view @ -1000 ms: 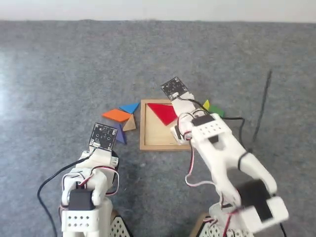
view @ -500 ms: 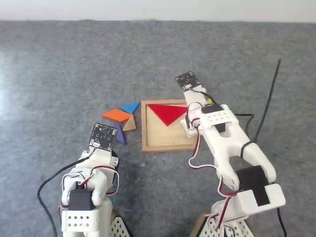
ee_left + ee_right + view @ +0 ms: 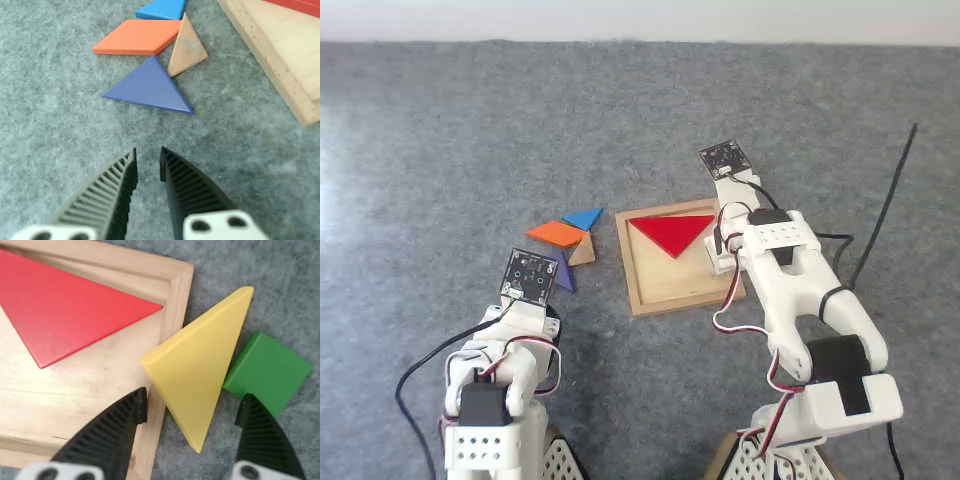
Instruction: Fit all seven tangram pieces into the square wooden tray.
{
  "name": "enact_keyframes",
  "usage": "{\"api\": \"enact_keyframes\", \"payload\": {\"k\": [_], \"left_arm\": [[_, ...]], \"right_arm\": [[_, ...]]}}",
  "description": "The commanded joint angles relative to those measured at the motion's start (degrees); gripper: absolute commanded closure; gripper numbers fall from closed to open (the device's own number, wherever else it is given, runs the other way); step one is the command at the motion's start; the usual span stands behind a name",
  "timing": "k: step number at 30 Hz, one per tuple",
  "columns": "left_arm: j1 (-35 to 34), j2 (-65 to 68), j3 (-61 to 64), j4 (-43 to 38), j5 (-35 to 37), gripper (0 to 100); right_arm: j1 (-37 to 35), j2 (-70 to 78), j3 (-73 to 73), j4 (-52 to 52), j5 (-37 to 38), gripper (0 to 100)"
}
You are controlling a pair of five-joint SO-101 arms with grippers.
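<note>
- Overhead, the left arm (image 3: 505, 350) stood folded at the lower left of the frame. Its wrist sat just below a loose cluster at centre left: an orange parallelogram (image 3: 557, 233), a blue triangle (image 3: 583, 217), a tan triangle (image 3: 583, 250) and a purple triangle (image 3: 564, 273) that was partly under the wrist.
- Also overhead, the right arm (image 3: 790, 290) rose from the lower right and stretched over the right edge of the square wooden tray (image 3: 665, 278). The tray lay skewed at centre frame on the grey mat (image 3: 440, 130), with the red triangle (image 3: 670, 232) in its upper part.
- From the left wrist, the left gripper (image 3: 148, 161) pointed down at the mat. Its jaws were drawn nearly together with only a slim gap, and they gripped nothing. The purple triangle lay just ahead of the tips, apart from them, with the tan triangle at its apex.
- From the right wrist, the right gripper (image 3: 192, 407) had its jaws spread wide, one finger over the tray and the other beside the green square (image 3: 267, 372). The yellow triangle (image 3: 200, 365) lay between them, one corner lapping over the tray's rim and one edge against the green square. Whether either finger touched it could not be told.
</note>
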Motion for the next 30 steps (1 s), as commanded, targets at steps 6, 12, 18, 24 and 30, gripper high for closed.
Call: {"api": "enact_keyframes", "payload": {"k": [6,12,18,24,30], "left_arm": [[-0.09,-1.23,-0.48,0.35,-0.18,92],[-0.09,-1.23,-0.48,0.35,-0.18,92],[-0.09,-1.23,-0.48,0.35,-0.18,92],[-0.09,-1.23,-0.48,0.35,-0.18,92],[-0.09,-1.23,-0.48,0.35,-0.18,92]], "right_arm": [[1.1,-0.92,-2.73,0.22,0.18,72.1],[0.84,-0.84,-2.73,-4.88,-3.52,72.1],[0.75,-0.75,-2.73,-9.01,-3.43,72.1],[0.84,-0.66,-2.37,-8.84,-3.78,72.2],[0.92,-0.57,-2.37,-9.71,-3.87,82.4]]}}
